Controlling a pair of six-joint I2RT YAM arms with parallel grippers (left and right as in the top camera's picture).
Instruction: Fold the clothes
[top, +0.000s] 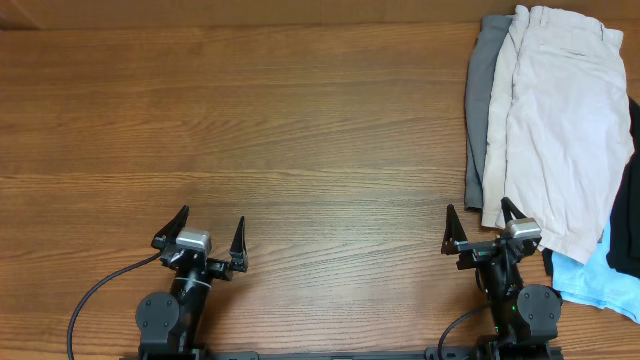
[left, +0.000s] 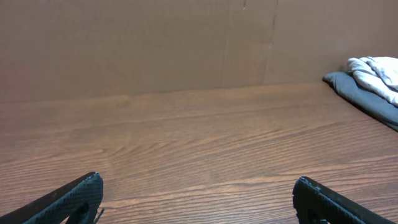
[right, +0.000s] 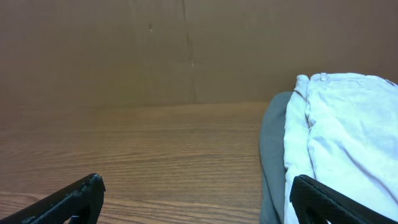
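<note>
From overhead: wooden worktop (top: 250, 120), both arms parked at the near edge. Left hand (top: 212, 216) released, fingers spread wide, nothing between them, well apart from any cloth. Right hand (top: 477, 206) likewise released and empty, its outer finger just beside the near hem of the pile. The clothes sit at the far right of the worktop: beige shorts (top: 560, 120) on top, lying flat and lengthwise, grey shorts (top: 478, 110) showing from under their left edge, a light-blue garment (top: 595, 280) poking out at the near corner, a black garment (top: 628, 230) along the right border. Left wrist view: two dark fingertips (left: 81, 196) low in the corners, bare wood between, a plain brown wall (left: 155, 43) behind; the pile is a small heap at far right, grey below, pale cloth above. Right wrist view: fingers (right: 74, 199) apart the same way, gripping nothing; the beige shorts fill the right side, the grey edge beside them, both flat on the wood.
</note>
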